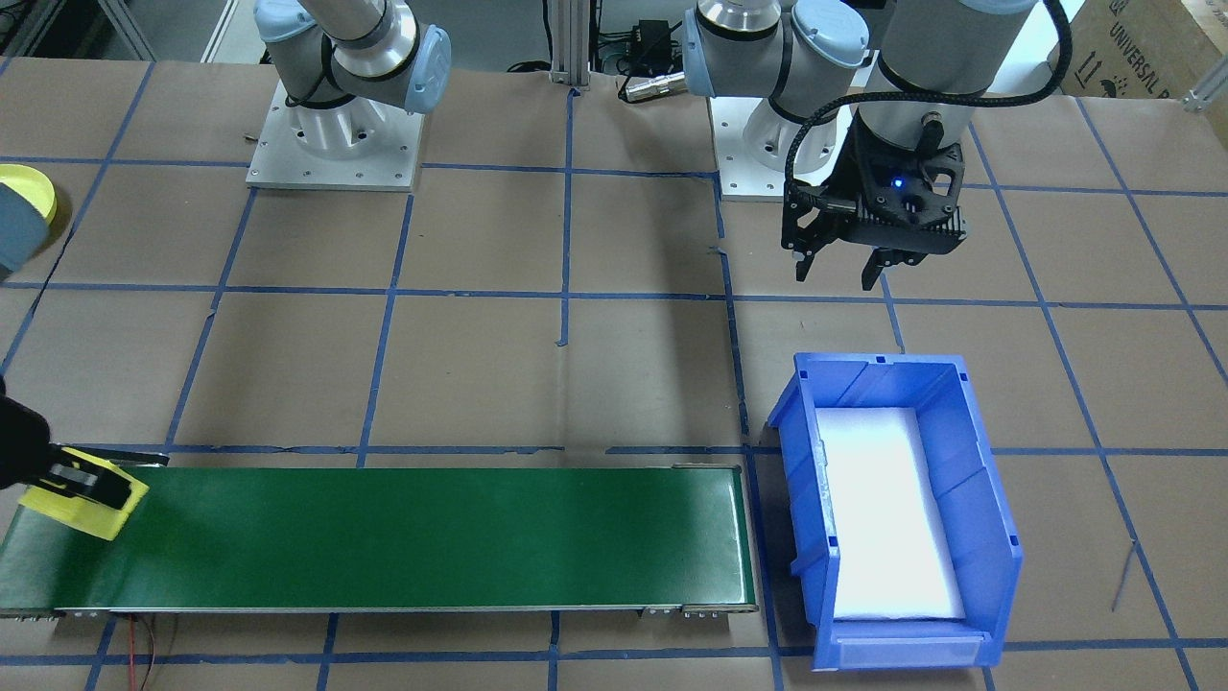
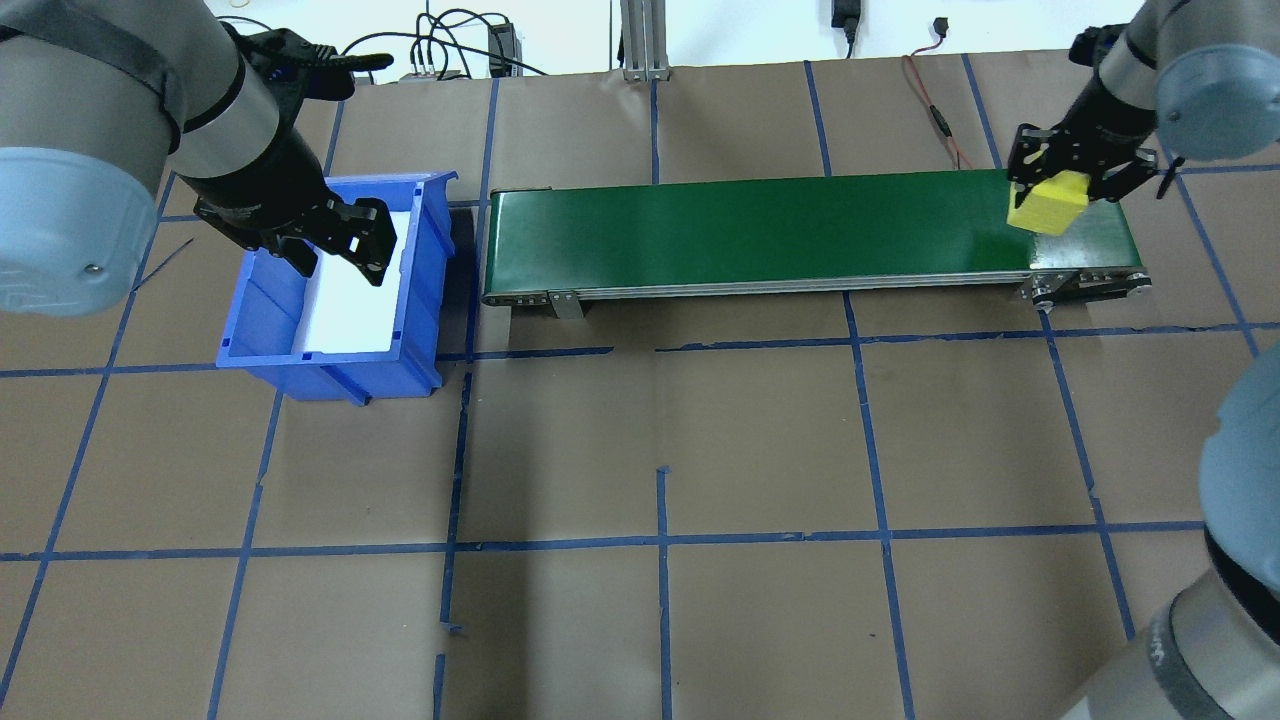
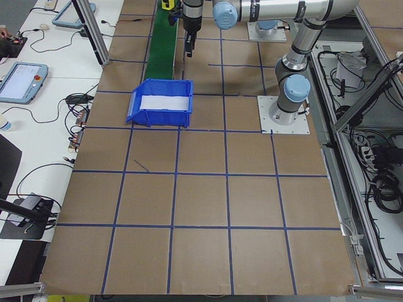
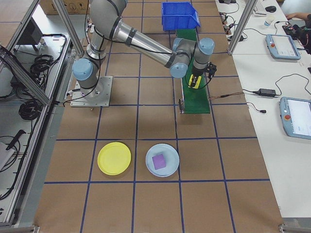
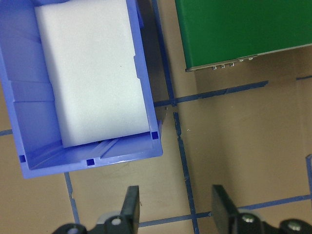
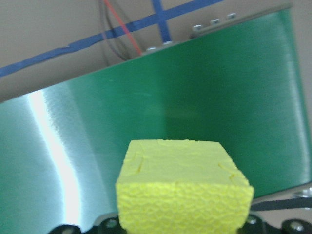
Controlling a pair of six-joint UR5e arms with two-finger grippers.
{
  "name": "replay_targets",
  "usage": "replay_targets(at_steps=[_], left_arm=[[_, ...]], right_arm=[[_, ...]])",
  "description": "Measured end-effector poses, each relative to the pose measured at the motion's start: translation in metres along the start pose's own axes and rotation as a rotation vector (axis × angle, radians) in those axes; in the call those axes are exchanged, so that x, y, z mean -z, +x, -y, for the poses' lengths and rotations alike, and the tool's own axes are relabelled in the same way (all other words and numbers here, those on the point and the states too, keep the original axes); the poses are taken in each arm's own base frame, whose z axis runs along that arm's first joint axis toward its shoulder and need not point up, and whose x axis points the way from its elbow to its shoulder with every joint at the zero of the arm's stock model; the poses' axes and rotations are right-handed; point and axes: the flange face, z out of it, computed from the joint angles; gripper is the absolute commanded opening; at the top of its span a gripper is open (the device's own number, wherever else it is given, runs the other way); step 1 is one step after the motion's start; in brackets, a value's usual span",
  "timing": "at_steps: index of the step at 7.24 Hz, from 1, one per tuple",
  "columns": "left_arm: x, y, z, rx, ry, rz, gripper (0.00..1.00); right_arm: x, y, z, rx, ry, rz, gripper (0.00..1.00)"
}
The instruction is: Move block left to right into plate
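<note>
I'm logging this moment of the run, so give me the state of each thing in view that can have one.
right gripper: shut on the yellow block, over the belt's end
left gripper: open, empty, fingers apart
green conveyor belt: bare
blue bin: upright, holds only a white foam liner
yellow plate: empty
pale blue plate: holds a purple block

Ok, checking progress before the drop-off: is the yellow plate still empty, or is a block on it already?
Empty. The yellow plate is bare in the right side view; the yellow block sits in the right gripper over the green conveyor belt.
</note>
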Motion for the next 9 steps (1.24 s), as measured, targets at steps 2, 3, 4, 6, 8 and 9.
replay_targets(at_steps=[2, 3, 4, 6, 8, 9], left_arm=[[0.0, 0.0, 0.0, 0.0, 0.0, 0.0, 0.85], [0.0, 0.0, 0.0, 0.0, 0.0, 0.0, 0.87], [0.0, 0.0, 0.0, 0.0, 0.0, 0.0, 0.98], [0.0, 0.0, 0.0, 0.0, -0.001, 0.002, 1.0], [0.0, 0.0, 0.0, 0.002, -0.004, 0.005, 1.0], [0.0, 0.0, 0.0, 0.002, -0.005, 0.005, 1.0]], right_arm=[[0.012, 0.138, -0.016, 0.04, -0.07, -0.033, 0.34], [0.017, 0.212, -0.039, 0.047, -0.117, -0.037, 0.34], [0.014, 0.288, -0.079, 0.021, -0.165, -0.01, 0.33], [-0.009, 0.392, -0.173, -0.065, -0.204, 0.063, 0.33], [-0.036, 0.449, -0.25, -0.076, -0.182, 0.098, 0.41], [-0.046, 0.467, -0.277, -0.078, -0.172, 0.111, 0.48]])
